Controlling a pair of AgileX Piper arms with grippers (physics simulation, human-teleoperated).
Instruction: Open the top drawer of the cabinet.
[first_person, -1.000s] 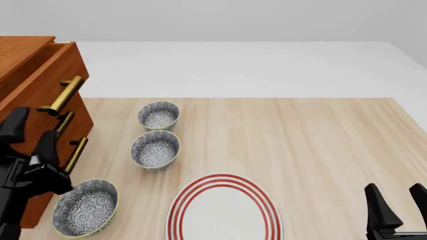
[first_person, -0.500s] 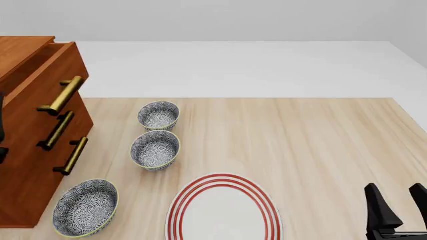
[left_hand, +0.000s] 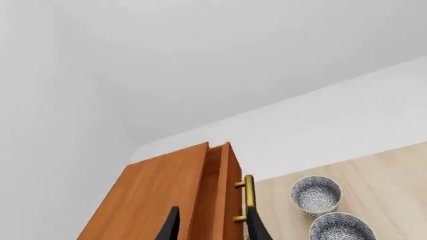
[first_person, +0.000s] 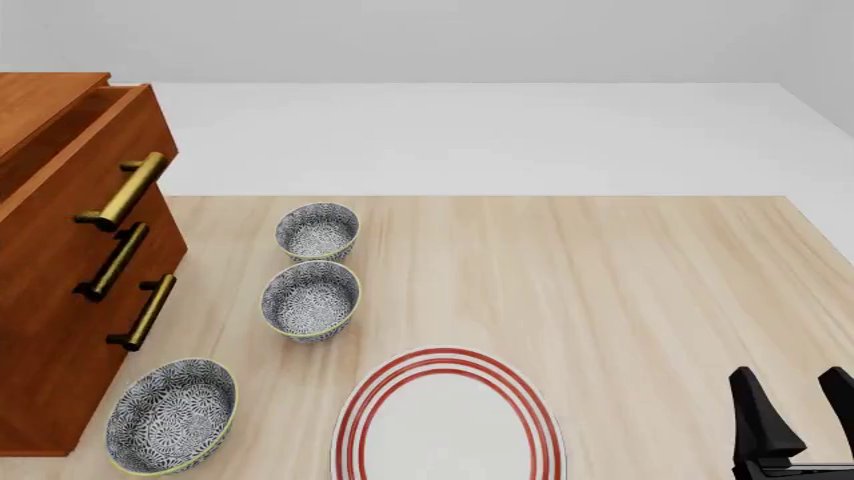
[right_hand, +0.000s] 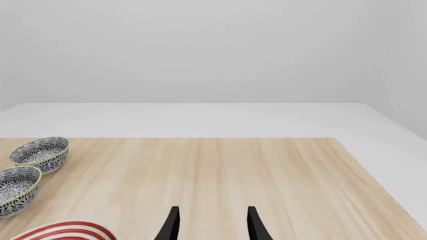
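**Top drawer stands pulled out at the table's left edge, both grippers empty**

The cabinet (first_person: 60, 300) stands at the left edge of the table (first_person: 627, 290), reddish-brown, its drawer fronts turned toward the middle of the table. Its top drawer (first_person: 94, 150) juts out past the two fronts below it — a strip of plain wooden interior shows between the drawer front and the cabinet's top. The brass bar handle (first_person: 124, 190) of that drawer sits free, with nothing touching it; the two lower handles line up beneath it.

The left gripper (left_hand: 211, 227) is out of the front view. In the left wrist view its two dark fingertips show apart with nothing between them, looking down over the cabinet's top and the gap of the opened drawer.

The right gripper (first_person: 790, 420) hovers near the right front corner of the table — jaws spread, holding nothing, with bare wood ahead of them in the right wrist view.

Three patterned bowls sit just beside the cabinet: the far bowl (first_person: 318, 231), the middle bowl (first_person: 311, 299) close in front of it, and the near bowl (first_person: 172, 416) by the cabinet's front corner at the table's front edge. A red-ringed plate (first_person: 447, 420) lies at the front edge, near the middle, well apart from the right gripper.
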